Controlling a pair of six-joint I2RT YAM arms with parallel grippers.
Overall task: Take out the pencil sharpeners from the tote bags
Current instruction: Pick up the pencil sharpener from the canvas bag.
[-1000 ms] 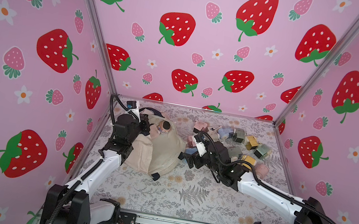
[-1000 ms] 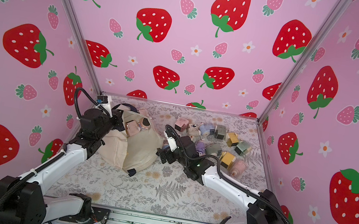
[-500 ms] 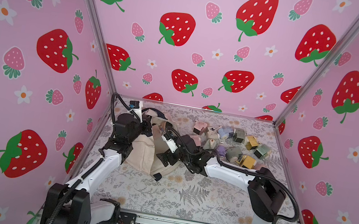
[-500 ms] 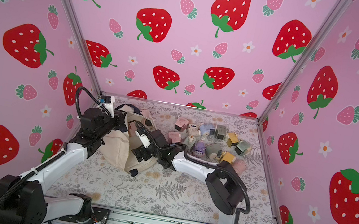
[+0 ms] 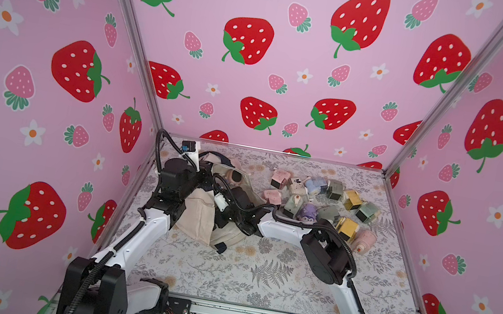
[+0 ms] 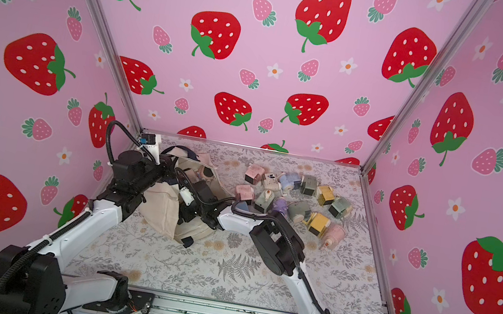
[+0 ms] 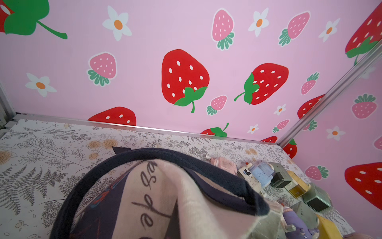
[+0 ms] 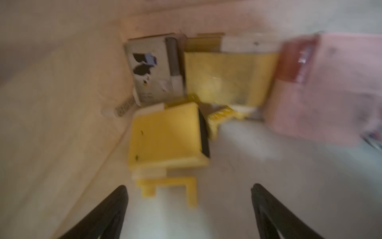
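Your right gripper [image 8: 188,185] moved across into the cream canvas tote bag [image 5: 198,213], jaws apart just short of a boxy yellow plastic pencil sharpener [image 8: 165,134]; left gripper [image 5: 204,173] was clamped on the bag's rim.

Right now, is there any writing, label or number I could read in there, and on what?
"es" and perhaps "fe": sideways script fragments on the tote bag; no whole word reads.
On the pink sharpener, a reddish label: too blurred to read.
On the cream sharpener, black cartoon marks only, no letters.
In both top views nothing is legible.
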